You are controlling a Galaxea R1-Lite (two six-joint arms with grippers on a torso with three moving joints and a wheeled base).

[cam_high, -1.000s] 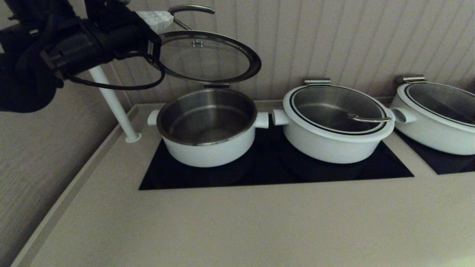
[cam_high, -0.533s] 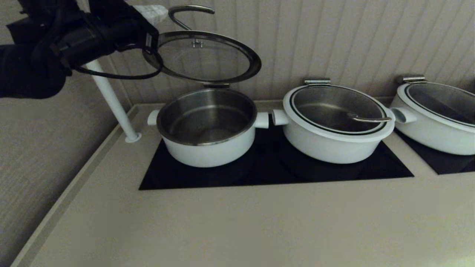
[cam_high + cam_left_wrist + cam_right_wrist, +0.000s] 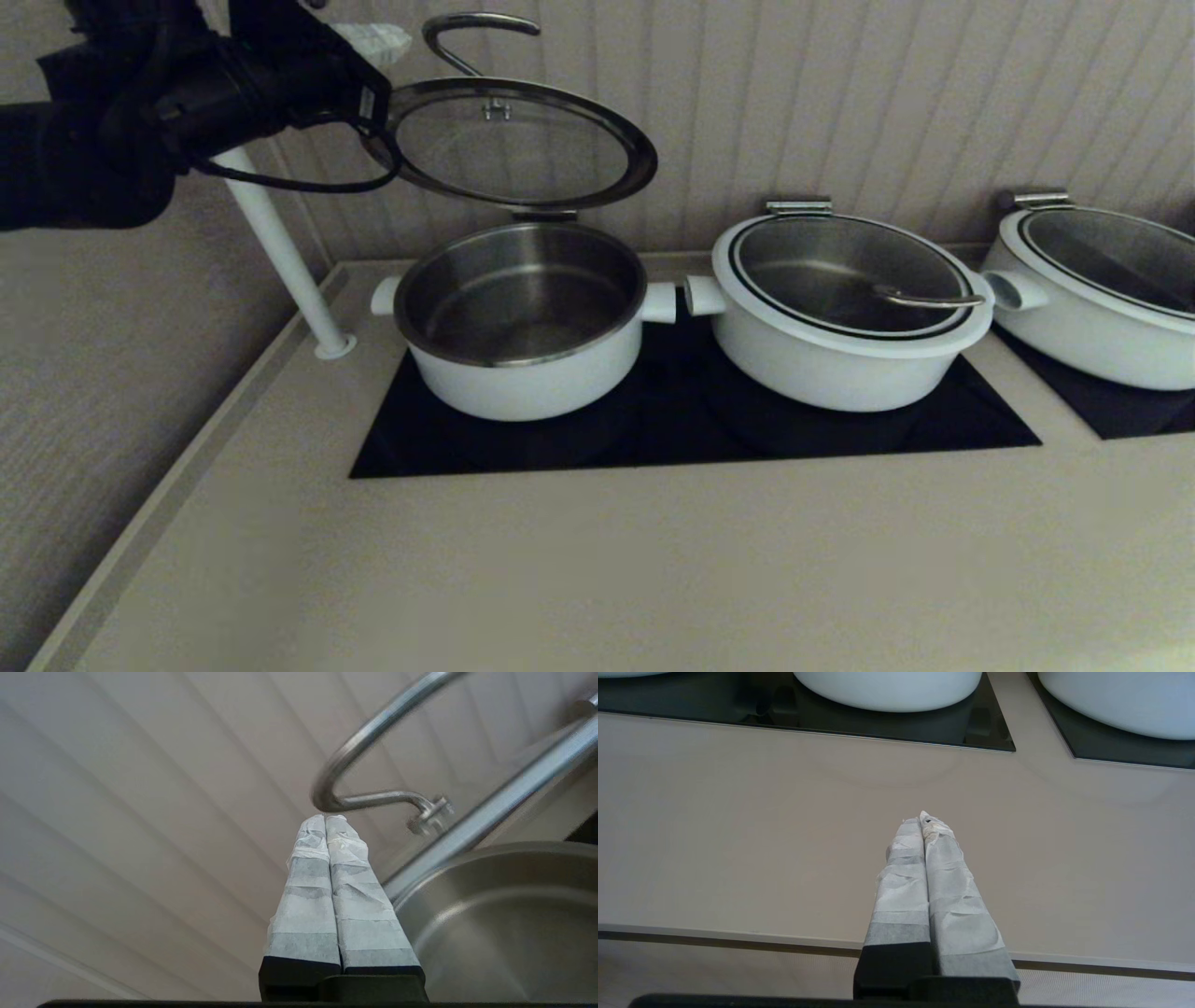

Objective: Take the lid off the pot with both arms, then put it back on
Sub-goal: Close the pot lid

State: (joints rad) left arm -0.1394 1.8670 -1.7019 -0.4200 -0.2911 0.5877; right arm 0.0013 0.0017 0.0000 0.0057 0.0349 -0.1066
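Observation:
The lid [image 3: 518,140] stands tilted open above the pot [image 3: 523,317], held up at its back edge, glass facing forward. Its steel loop handle [image 3: 476,23] sticks out at the top. The pot is open, with its steel inside showing, and sits on the black hob. My left gripper [image 3: 387,37] is shut and empty at the left of the handle. In the left wrist view its tips [image 3: 325,819] sit right at the bend of the handle [image 3: 369,723], holding nothing. My right gripper [image 3: 923,817] is shut and empty, low over the counter's front part, outside the head view.
A wider white pot [image 3: 845,313] with its lid on stands right of the open pot, and another [image 3: 1102,289] at the far right. A white post [image 3: 280,252] rises at the counter's back left corner. The beige counter [image 3: 597,569] spreads in front of the hob.
My left arm has drawn back to the left, away from the lid's handle. The lid has stayed tilted open. The pots have not moved.

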